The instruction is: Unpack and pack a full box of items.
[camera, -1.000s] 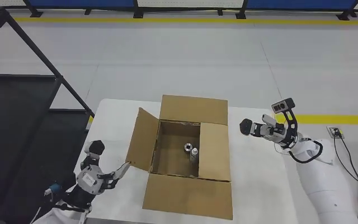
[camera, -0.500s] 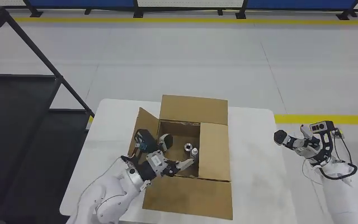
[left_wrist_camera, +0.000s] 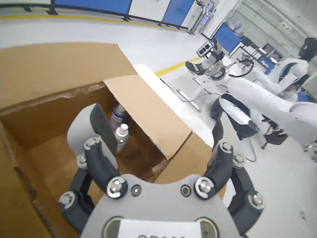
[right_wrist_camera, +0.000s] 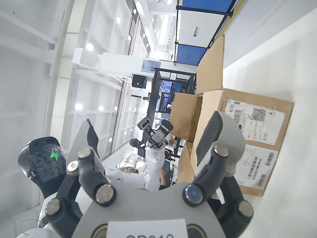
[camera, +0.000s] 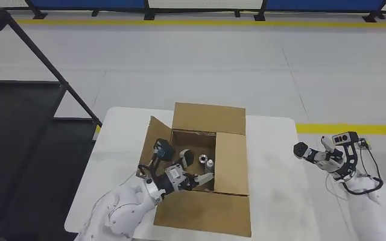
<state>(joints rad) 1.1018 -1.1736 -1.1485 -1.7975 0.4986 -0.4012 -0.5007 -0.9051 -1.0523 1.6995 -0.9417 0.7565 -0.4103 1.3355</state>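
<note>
An open cardboard box (camera: 231,161) sits mid-counter (camera: 120,138). Inside it, a small white spray bottle (camera: 210,164) and a taller spray can (camera: 202,159) stand upright just beside each other, toward the 3 o'clock wall and under the edge of that side's flap. The left hand (camera: 199,179) comes in from 7 o'clock and is held level above the open box near the bottle, its fingers spread and holding nothing. In its wrist view the bottle (left_wrist_camera: 121,134) and can (left_wrist_camera: 117,116) show past one pad of the left hand (left_wrist_camera: 156,117). The right hand (camera: 300,149) is well apart at 3 o'clock, off the counter's edge, also spread and empty, as its own view of that hand (right_wrist_camera: 152,122) shows. The bottle looks like light, stiff plastic with a smooth round body, so it would tip easily. The surest hold is probably across the body below the nozzle, squeezed gently. The can seems rigid metal, heavier and slicker, and is best pinched at mid-height. Because the two stand so close, a pad may nudge the neighbour over.
</note>
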